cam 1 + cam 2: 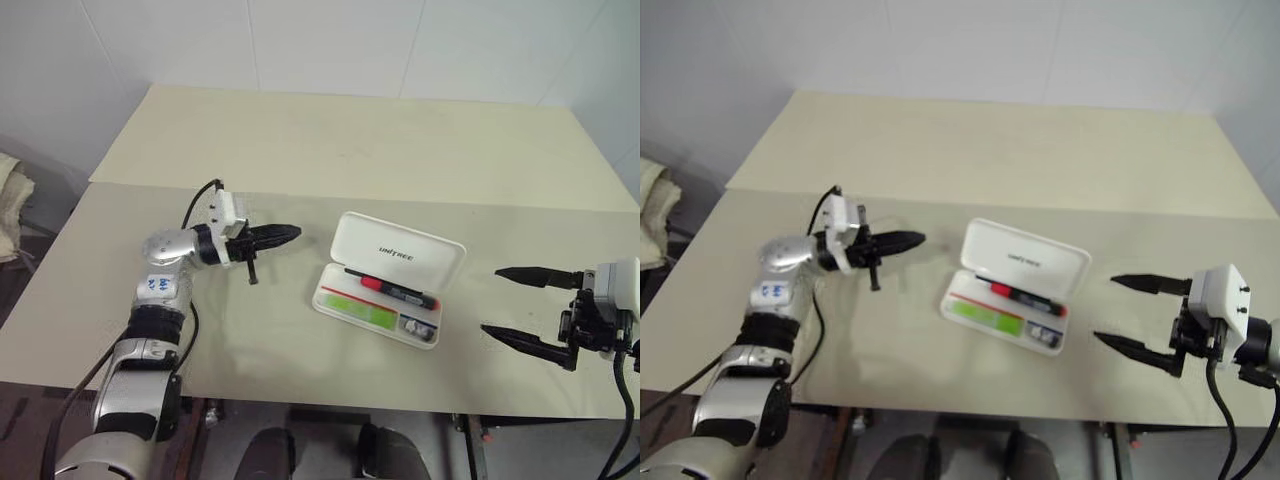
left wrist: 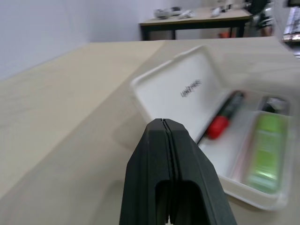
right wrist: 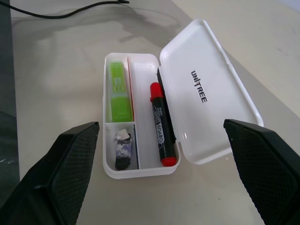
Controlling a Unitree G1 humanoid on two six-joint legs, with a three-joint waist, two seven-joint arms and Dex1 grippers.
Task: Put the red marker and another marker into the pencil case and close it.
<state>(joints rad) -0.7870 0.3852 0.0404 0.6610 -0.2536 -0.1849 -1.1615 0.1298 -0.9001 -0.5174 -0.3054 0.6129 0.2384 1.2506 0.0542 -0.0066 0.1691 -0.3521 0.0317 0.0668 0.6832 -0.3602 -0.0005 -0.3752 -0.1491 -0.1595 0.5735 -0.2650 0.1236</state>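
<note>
Pencil case (image 3: 140, 171) sits open mid-table, red marker (image 3: 161, 124) and green highlighter (image 3: 118, 92) both inside. Left gripper (image 1: 283, 235) is pinched shut on nothing beside it; right gripper (image 1: 518, 307) gapes wide, empty.

Even, diffuse overhead light falls on the pale bench (image 1: 400, 140), casting only soft, faint shadows. The left wrist view is blurred, the open pencil case (image 2: 197, 93) smeared and the far background out of focus; the right wrist view stays sharp, without glare.
</note>
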